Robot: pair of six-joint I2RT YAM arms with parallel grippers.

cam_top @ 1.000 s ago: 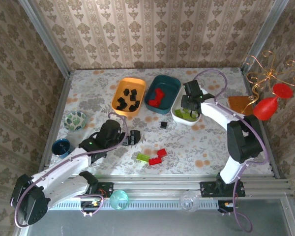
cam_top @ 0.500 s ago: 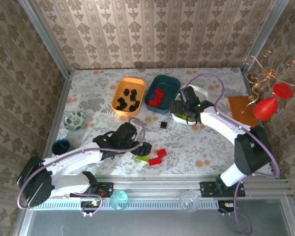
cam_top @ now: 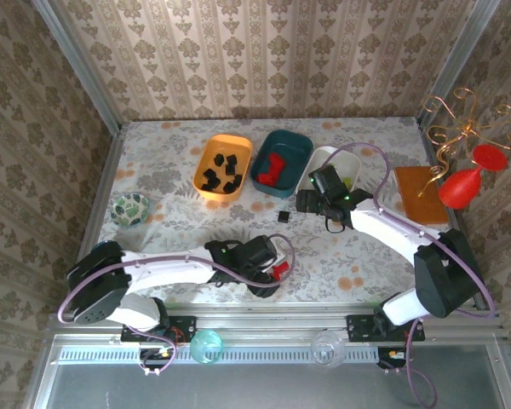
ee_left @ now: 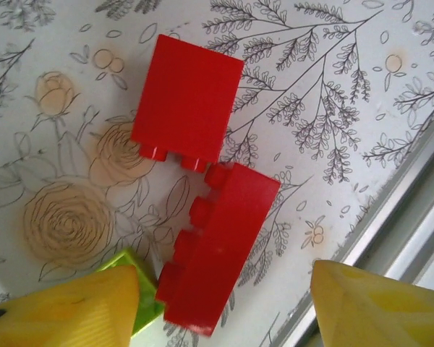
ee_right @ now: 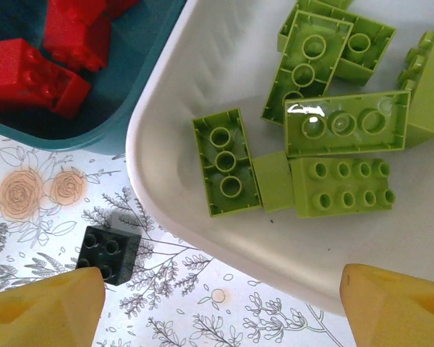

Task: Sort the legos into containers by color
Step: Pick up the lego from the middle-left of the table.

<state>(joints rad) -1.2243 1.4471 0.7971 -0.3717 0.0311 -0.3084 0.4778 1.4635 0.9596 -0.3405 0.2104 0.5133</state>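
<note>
Two red legos lie on the table at the near edge, a square one (ee_left: 188, 101) and a long one (ee_left: 220, 249) (cam_top: 280, 270). My left gripper (ee_left: 224, 289) (cam_top: 268, 274) straddles the long one, jaws apart, with a gap at the right finger. A lime-green lego (ee_left: 146, 303) touches its left finger. My right gripper (ee_right: 220, 289) (cam_top: 309, 202) hangs open over the near rim of the white container (ee_right: 166, 210), which holds several green legos (ee_right: 340, 130). A loose black lego (ee_right: 108, 253) (cam_top: 284, 216) sits by its left finger. The orange container (cam_top: 238, 141) holds black legos, and the teal container (cam_top: 302, 145) holds red ones.
A patterned glass bowl (cam_top: 130, 209) stands at the left. An orange-brown board (cam_top: 422, 192) and a red vase (cam_top: 464, 183) are at the right. The metal rail of the table edge (ee_left: 412, 210) runs just beside the left gripper.
My left arm has swung right to the red legos, and its jaws have narrowed. My right gripper has drawn back from inside the white container toward the black lego and opened wider.
</note>
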